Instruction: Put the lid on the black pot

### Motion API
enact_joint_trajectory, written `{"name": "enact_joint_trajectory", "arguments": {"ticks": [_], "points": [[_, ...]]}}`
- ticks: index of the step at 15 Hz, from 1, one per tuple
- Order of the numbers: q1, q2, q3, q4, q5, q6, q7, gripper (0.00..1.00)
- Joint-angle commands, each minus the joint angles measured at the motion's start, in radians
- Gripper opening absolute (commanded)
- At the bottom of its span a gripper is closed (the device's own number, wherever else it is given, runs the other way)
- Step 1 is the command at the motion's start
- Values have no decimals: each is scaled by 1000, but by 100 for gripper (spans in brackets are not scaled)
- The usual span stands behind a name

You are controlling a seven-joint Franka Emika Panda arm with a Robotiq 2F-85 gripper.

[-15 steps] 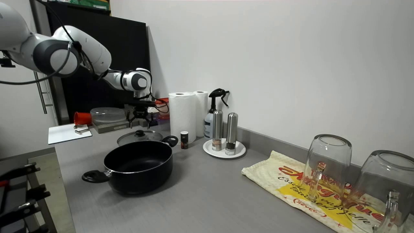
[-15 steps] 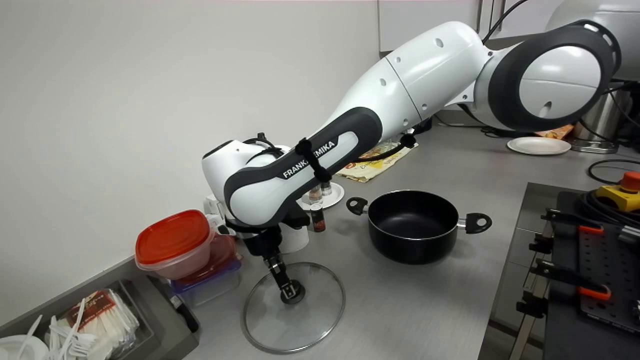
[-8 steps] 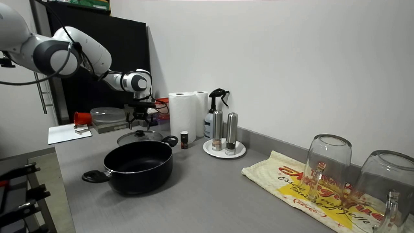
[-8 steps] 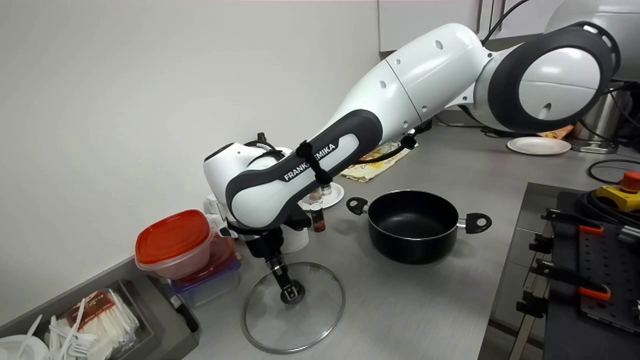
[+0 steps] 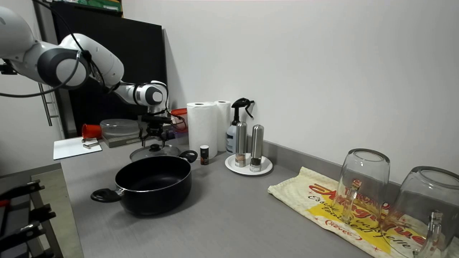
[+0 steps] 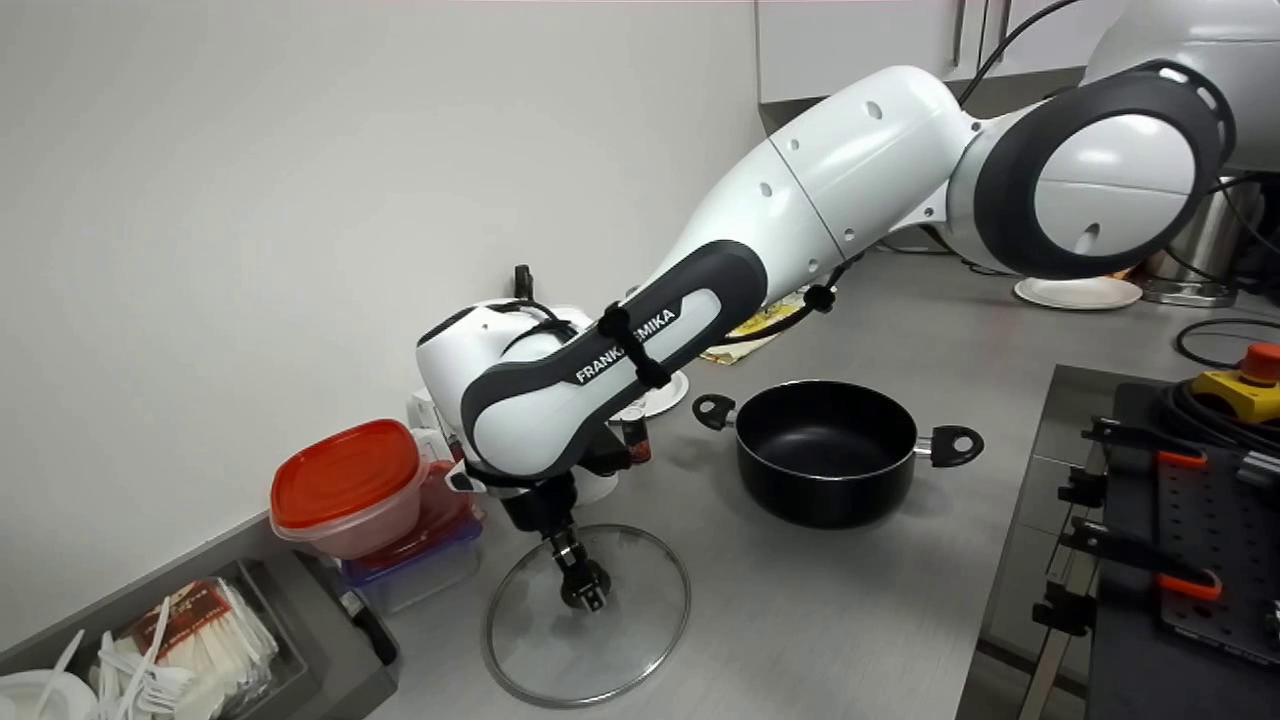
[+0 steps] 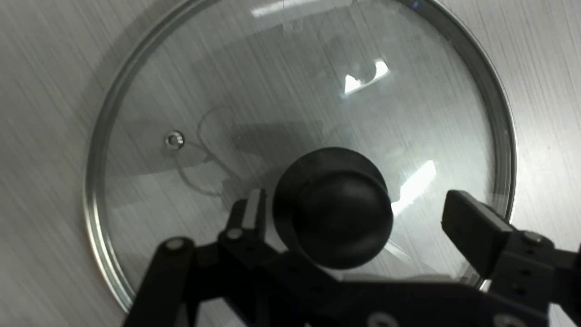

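Glass lid (image 6: 592, 645), 1, on the counter (image 6: 800, 620), knob (image 7: 342, 218) up. My pincer (image 7: 355, 206): 2 fingers (image 7: 474, 234) apart, 1 either side of the knob. Black pot (image 6: 826, 485), 1, nearby.

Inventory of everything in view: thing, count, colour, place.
counter: 1, grey, along wall
black pot: 1, black, on counter
lid: 1, clear glass, flat on counter
paper towel rolls: 2, white, by wall
spray bottle: 1, pale, beside rolls
shaker: 1, dark, white cap, near rolls
plates: 2, white, on counter
mills: 2, silver, on one plate
cloth: 1, cream, yellow, red, by wall
glass mugs: 2, clear, on cloth
tubs: at least 2, red and purple lids, stacked
tray: 1, grey, holding white cutlery
cup: 1, red, on its side
board: 1, white, counter's edge
side table: 1, black, beside counter
stop button: 1, red, yellow, on side table
arm: 1, white and grey, over counter
tool: 1, black, open astride lid's knob
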Motion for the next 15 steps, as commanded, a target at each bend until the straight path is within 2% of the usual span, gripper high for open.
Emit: {"name": "enact_joint_trajectory", "arguments": {"ticks": [1, 5, 9, 10, 15], "points": [[1, -2, -1, -1, -1, -1, 1, 67], [-2, -6, -3, 1, -3, 2, 1, 36], [-3, -11, -1, 0, -3, 5, 4, 30], [-3, -15, -1, -1, -3, 5, 4, 25], [-4, -29, -1, -10, -4, 6, 4, 25]]}}
